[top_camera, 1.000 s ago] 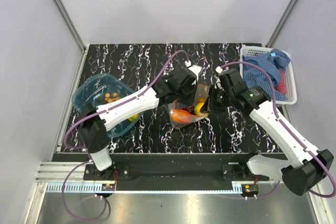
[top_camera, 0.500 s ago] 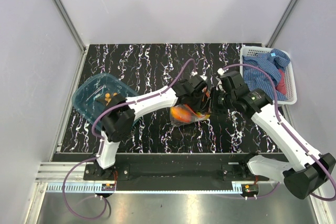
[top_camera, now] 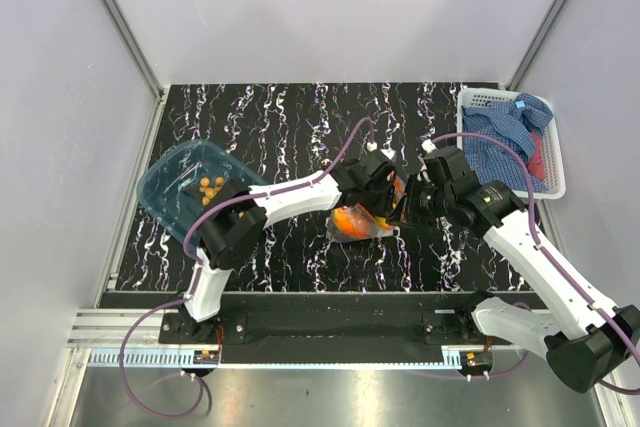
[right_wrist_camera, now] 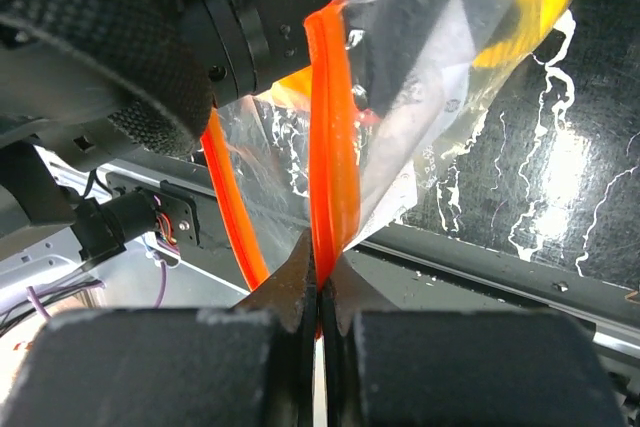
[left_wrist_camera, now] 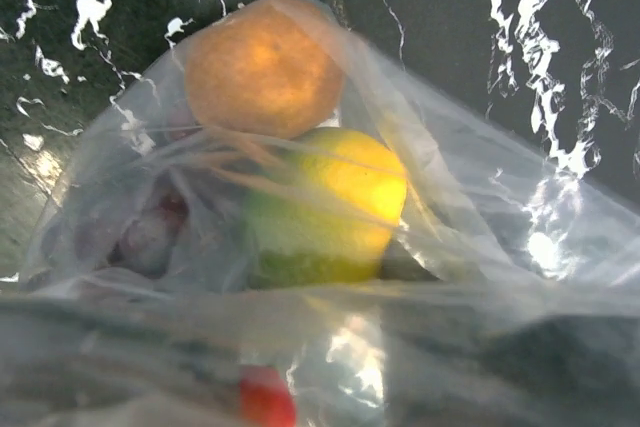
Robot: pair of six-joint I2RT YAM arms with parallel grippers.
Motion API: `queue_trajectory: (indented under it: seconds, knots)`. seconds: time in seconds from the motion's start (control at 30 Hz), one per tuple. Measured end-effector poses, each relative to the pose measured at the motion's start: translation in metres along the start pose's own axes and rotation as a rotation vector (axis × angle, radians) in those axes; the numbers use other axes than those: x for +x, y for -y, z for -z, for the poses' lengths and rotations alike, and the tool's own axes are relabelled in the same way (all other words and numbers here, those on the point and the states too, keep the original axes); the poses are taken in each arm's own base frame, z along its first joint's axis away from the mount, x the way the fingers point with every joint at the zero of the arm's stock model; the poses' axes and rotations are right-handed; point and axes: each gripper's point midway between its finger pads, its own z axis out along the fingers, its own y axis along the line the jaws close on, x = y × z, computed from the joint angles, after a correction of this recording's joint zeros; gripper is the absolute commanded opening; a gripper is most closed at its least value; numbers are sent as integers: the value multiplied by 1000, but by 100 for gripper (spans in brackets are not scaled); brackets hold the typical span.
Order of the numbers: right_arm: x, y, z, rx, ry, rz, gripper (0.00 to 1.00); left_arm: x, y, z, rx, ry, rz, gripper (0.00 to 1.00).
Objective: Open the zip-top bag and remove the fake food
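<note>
The zip-top bag lies at the table's middle, its mouth raised to the right. My right gripper is shut on one orange-red zip strip, pinched between its fingertips; the other strip hangs apart to the left, so the mouth is open. My left gripper is reaching in through the bag's mouth. Its fingers are hidden behind blurred plastic in the left wrist view. Through the plastic show an orange, a yellow-green mango and dark grapes.
A blue translucent tub at the left holds small tan balls. A white basket with a blue checked cloth stands at the back right. The left arm's wrist is close beside the right gripper.
My left gripper has moved right and nearer, down into the bag's mouth, and its arm is still over the tub's edge. The right gripper has kept its hold and drawn slightly nearer.
</note>
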Motion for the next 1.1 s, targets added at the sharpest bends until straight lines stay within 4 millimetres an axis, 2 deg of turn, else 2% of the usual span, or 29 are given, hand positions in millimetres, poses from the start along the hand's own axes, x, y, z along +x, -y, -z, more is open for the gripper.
queue_trajectory:
  seconds: [0.1, 0.17, 0.43, 0.57, 1.1]
  knots:
    - [0, 0, 1, 0, 3, -4, 0, -3, -2, 5, -6, 17, -32, 4]
    - [0, 0, 1, 0, 4, -5, 0, -6, -4, 11, -16, 26, -46, 0]
    - [0, 2, -4, 12, -10, 0, 0, -21, -4, 66, -43, 61, -122, 0]
    - [0, 4, -10, 25, -25, 7, 0, -29, 2, 101, -29, 85, -163, 0]
    - [-10, 0, -17, 26, -27, 63, 0, -55, 45, 220, 171, 246, -376, 0]
